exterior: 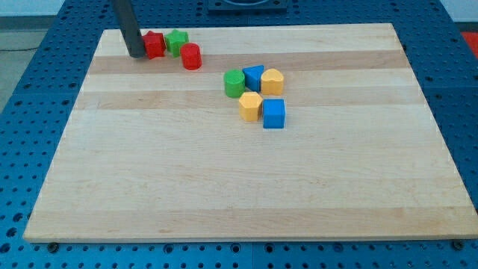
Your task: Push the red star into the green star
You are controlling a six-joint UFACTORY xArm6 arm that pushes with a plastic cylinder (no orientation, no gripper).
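The red star (154,45) lies near the board's top left corner, touching the green star (177,41) on its right. My tip (137,54) stands right against the red star's left side. A red cylinder (191,57) sits just below and right of the green star, close to it.
A cluster lies near the middle top: a green cylinder (234,83), a blue triangular block (254,77), a yellow heart-like block (272,81), a yellow hexagonal block (250,106) and a blue cube (274,113). The wooden board (246,187) sits on a blue pegboard (30,112).
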